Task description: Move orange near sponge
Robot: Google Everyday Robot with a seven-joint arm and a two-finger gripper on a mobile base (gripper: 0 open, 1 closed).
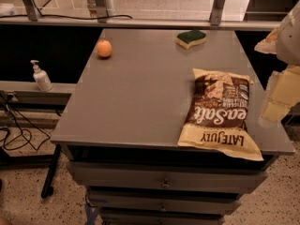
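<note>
The orange (104, 48) sits on the grey table (140, 93) near its far left edge. The sponge (191, 38), dark green on top with a yellow base, lies near the far edge, right of centre. The two are well apart. My gripper (277, 100) shows as a pale, blurred shape at the right edge of the view, over the table's right side, far from both the orange and the sponge. It holds nothing that I can see.
A large brown and yellow chip bag (219, 115) lies on the table's front right. A white pump bottle (41, 77) stands on a lower shelf at the left. Drawers (164, 182) sit under the table. Cables (18, 135) lie on the floor at the left.
</note>
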